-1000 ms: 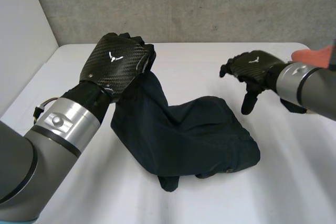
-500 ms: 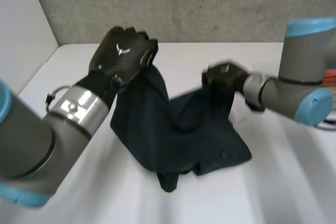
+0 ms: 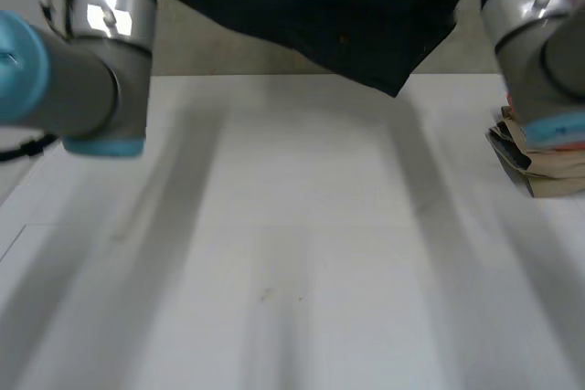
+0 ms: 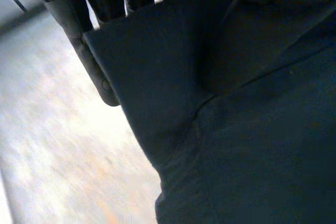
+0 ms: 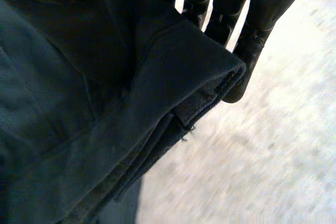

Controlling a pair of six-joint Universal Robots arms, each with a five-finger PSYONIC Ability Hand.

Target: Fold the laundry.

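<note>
Dark-blue garment (image 3: 347, 15) hanging above the white table (image 3: 292, 253).
Left hand (image 4: 73, 30) pinches one corner and right hand (image 5: 260, 24) pinches a hemmed corner, with the cloth spread between both arms.

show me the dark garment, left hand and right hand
dark garment (image 3: 347, 15): head view, its hanging middle
left hand (image 4: 79, 45): left wrist view, finger beside the cloth's edge
right hand (image 5: 257, 30): right wrist view, finger behind the cloth

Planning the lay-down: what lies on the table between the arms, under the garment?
Nothing: the head view shows bare table under the hanging garment, between left arm and right arm. A folded stack lies by the right arm.
</note>
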